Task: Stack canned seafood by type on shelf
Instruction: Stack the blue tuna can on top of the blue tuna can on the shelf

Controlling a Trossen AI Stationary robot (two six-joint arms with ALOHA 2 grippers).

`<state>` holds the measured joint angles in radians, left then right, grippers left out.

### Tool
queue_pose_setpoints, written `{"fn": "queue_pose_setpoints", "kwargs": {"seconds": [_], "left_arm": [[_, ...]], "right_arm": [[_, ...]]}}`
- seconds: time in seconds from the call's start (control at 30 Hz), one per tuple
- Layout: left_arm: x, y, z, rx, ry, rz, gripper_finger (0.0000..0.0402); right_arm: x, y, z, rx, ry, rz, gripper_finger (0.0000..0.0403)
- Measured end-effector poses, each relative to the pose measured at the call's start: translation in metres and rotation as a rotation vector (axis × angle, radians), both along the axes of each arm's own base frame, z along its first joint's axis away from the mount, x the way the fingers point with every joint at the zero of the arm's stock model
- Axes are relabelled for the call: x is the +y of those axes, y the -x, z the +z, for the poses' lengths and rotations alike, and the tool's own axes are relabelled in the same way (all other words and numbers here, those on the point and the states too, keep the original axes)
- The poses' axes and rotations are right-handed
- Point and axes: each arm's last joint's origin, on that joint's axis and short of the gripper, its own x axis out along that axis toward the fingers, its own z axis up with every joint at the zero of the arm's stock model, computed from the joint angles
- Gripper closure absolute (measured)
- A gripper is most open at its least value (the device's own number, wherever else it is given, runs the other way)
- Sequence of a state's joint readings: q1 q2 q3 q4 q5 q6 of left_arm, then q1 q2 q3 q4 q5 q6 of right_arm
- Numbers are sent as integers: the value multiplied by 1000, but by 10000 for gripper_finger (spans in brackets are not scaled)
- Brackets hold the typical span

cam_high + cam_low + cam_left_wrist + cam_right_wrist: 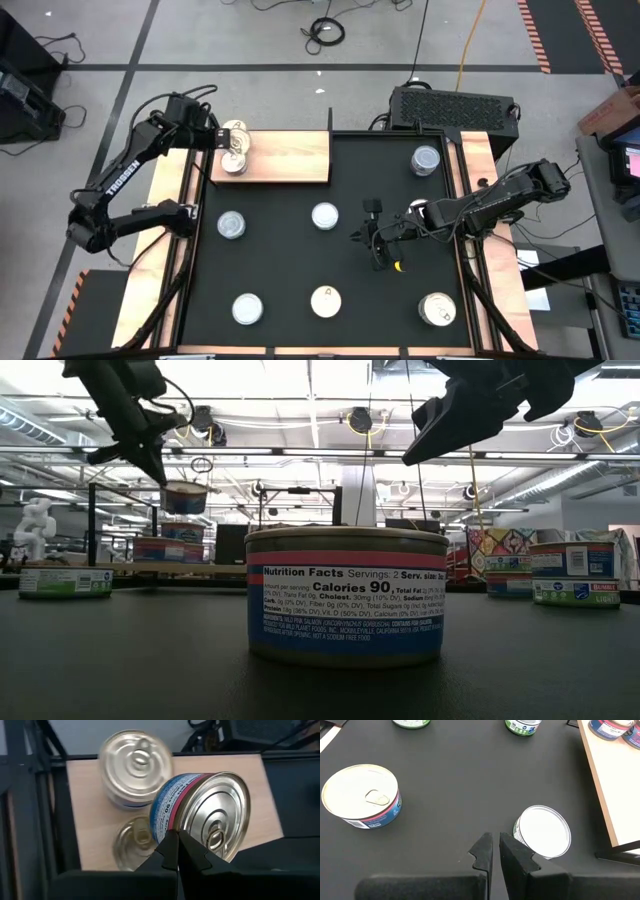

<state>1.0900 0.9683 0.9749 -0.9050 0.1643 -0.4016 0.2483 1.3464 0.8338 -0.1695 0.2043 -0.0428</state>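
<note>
My left gripper [175, 845] is over the left end of the pale wooden shelf [285, 158], shut on a can with a blue and pink label [200, 815]. Under it on the shelf stand a silver-lidded can [137, 762] and a lower one [134, 840]. In the low view the held can [185, 495] hangs above the cans on the shelf [160, 547]. My right gripper [494, 851] is shut and empty over the black mat [290, 270], beside a white-lidded can [542, 830]. My left gripper pinches the can between its two fingers at the edge of its side wall by the lid rim [172, 827]. The fingers slant down from the table's left side. The can hangs tilted, its pull-tab lid [217, 815] turned sideways, clear of the cans below.
Loose cans stand on the mat: at the far right [425, 160], in the middle [325, 215], at mid-left [232, 225] and three along the near edge [247, 308], [325, 300], [437, 308]. One [418, 208] lies partly under the right arm. Wooden strips flank the mat.
</note>
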Motion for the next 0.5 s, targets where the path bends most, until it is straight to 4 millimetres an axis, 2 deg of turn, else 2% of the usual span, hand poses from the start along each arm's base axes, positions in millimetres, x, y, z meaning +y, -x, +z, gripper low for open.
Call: {"fn": "queue_pose_setpoints", "kwargs": {"seconds": [0.23,0.5], "left_arm": [[10,-2,-9,29,49,-28,401],[8,0,-18,115,134,-32,401]], "right_arm": [[0,0,0,0,1,0,376],[0,0,0,0,2,1,376]]}}
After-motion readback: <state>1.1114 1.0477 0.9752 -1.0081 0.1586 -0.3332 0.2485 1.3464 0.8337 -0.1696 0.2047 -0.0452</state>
